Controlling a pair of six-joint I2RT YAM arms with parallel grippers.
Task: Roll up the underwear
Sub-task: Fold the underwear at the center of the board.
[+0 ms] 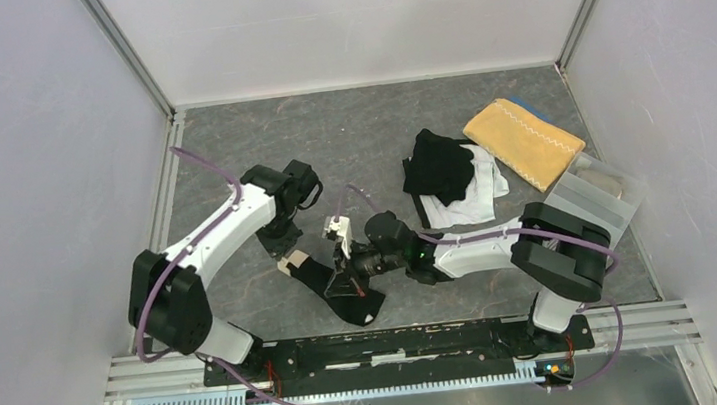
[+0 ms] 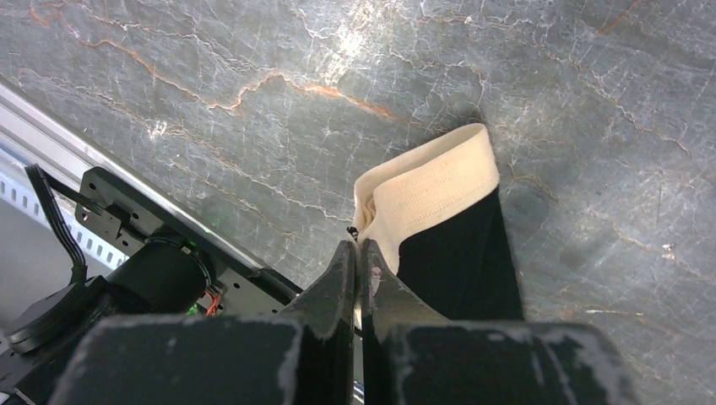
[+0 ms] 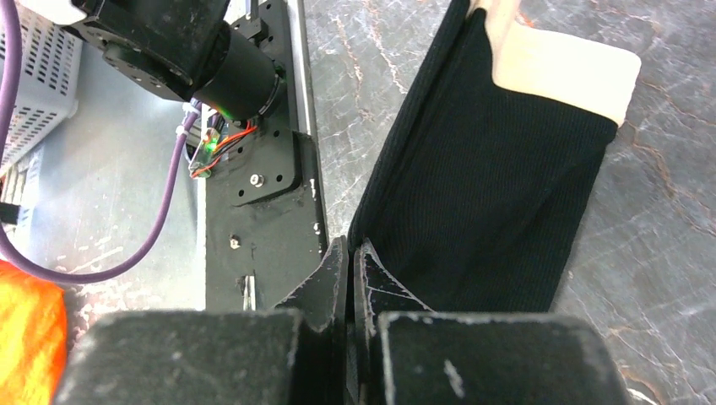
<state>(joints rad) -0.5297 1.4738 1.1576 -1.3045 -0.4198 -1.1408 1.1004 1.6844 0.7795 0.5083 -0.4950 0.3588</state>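
Left gripper, right gripper pinching black underwear edges.

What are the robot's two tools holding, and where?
Both pinch the black underwear: the left tool grips the edge of its beige waistband, the right tool the black cloth at the edge near the middle.

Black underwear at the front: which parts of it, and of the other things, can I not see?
- Right wrist view: the right tool hides the underwear's pinched edge; the top edge cuts off the waistband.
- Left wrist view: the left tool hides the cloth below the waistband.
- Top view: the right tool covers the underwear's middle; the tray's contents are too small to tell.
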